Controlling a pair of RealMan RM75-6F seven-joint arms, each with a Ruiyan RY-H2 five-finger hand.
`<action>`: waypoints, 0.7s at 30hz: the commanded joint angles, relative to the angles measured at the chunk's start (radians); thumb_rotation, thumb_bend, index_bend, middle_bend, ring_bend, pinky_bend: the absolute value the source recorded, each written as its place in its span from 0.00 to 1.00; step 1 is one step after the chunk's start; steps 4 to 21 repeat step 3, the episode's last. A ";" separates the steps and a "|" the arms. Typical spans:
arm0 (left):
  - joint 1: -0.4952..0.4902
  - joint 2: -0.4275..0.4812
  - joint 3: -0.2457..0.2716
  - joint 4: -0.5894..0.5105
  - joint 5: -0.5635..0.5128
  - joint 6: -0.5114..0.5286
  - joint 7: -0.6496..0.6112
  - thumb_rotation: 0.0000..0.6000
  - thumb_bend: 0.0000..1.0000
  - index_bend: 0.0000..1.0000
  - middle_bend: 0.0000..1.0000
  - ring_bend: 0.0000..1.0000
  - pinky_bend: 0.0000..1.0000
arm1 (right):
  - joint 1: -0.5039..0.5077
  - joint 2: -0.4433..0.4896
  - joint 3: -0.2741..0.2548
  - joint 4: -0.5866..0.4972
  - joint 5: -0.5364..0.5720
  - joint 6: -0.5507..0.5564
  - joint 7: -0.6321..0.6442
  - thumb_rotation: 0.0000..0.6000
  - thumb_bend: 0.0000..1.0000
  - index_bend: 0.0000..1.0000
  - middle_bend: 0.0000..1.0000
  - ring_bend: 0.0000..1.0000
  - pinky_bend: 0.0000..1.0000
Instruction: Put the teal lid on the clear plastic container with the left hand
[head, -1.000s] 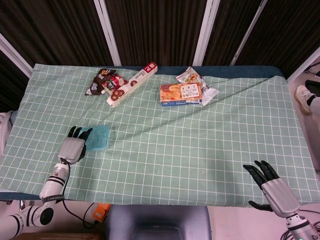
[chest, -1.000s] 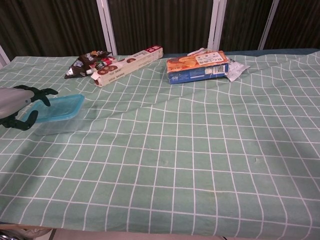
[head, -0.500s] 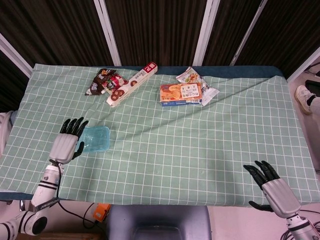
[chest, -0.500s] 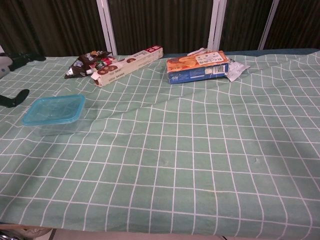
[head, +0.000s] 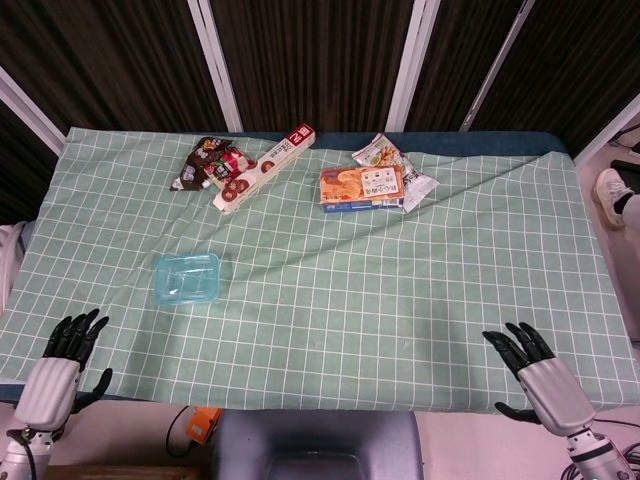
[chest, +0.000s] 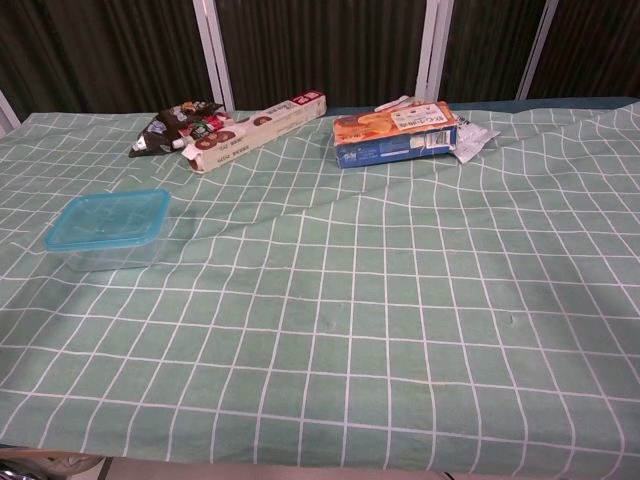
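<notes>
The teal lid (head: 186, 277) (chest: 108, 217) lies flat on top of the clear plastic container (chest: 106, 252), which stands on the left part of the green checked tablecloth. My left hand (head: 60, 368) is off the table's near left corner, fingers spread, holding nothing, well clear of the container. My right hand (head: 535, 371) hangs at the near right edge, fingers apart and empty. Neither hand shows in the chest view.
At the back lie a dark snack bag (head: 207, 162), a long red and white box (head: 263, 166), an orange and blue biscuit box (head: 361, 187) and a crumpled wrapper (head: 395, 160). Dark panelled screens close the far side.
My left hand has drawn back from beside the container toward me, past the near left table edge, leaving the lidded container standing alone. The right hand has barely moved.
</notes>
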 joint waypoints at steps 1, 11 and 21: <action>0.042 0.012 -0.005 0.029 0.056 0.083 0.009 1.00 0.38 0.00 0.00 0.00 0.04 | -0.004 -0.003 -0.002 0.002 -0.003 0.004 -0.006 1.00 0.19 0.13 0.26 0.00 0.00; 0.044 0.020 -0.011 0.019 0.044 0.065 -0.005 1.00 0.38 0.00 0.00 0.00 0.04 | -0.003 -0.005 0.001 0.003 0.000 0.004 -0.006 1.00 0.19 0.12 0.26 0.00 0.00; 0.044 0.020 -0.011 0.019 0.044 0.065 -0.005 1.00 0.38 0.00 0.00 0.00 0.04 | -0.003 -0.005 0.001 0.003 0.000 0.004 -0.006 1.00 0.19 0.12 0.26 0.00 0.00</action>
